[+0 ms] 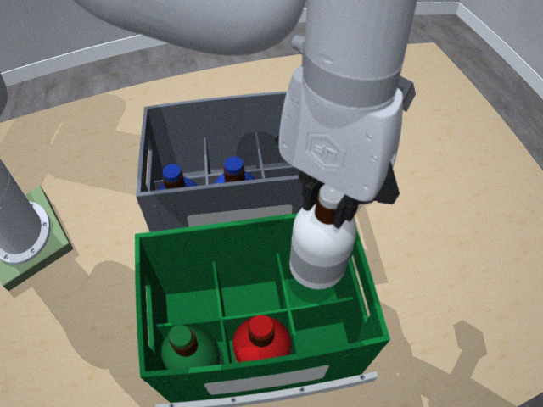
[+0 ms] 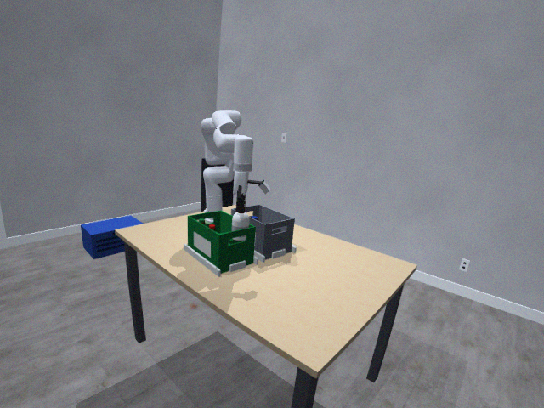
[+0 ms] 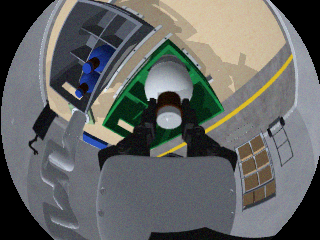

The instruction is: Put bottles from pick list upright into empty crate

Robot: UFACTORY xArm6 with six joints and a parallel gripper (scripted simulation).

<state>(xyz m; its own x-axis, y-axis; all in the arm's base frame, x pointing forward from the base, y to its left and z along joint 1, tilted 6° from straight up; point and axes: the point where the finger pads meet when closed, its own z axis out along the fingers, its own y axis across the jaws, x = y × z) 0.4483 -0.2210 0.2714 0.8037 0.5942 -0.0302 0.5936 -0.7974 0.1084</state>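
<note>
The gripper (image 1: pixel 329 209) has its fingers (image 1: pixel 344 213) clamped on the brown neck of a white bottle (image 1: pixel 321 249), just under its white cap. The bottle hangs upright, lifted so that its base is above the back right cell of the green crate (image 1: pixel 263 365), at about 2 o'clock from that crate's centre in the top view. The wrist view shows the same hold: the bottle's cap (image 3: pixel 168 114) sits between the two dark fingers, with the green crate's rim below it.

In the green crate, a green bottle (image 1: pixel 187 348) stands in the front left cell at about 7 o'clock, and a red bottle (image 1: pixel 261 337) stands in the front middle cell at 6 o'clock. The other visible cells hold nothing.

The grey crate (image 1: pixel 210 205) stands just beside the green one, at its 12 o'clock side on the table (image 1: pixel 460 219). Two blue bottles (image 1: pixel 174 176) (image 1: pixel 233 169) stand upright in its near row, in the left and middle cells. The pick list cannot be made out in any view.
</note>
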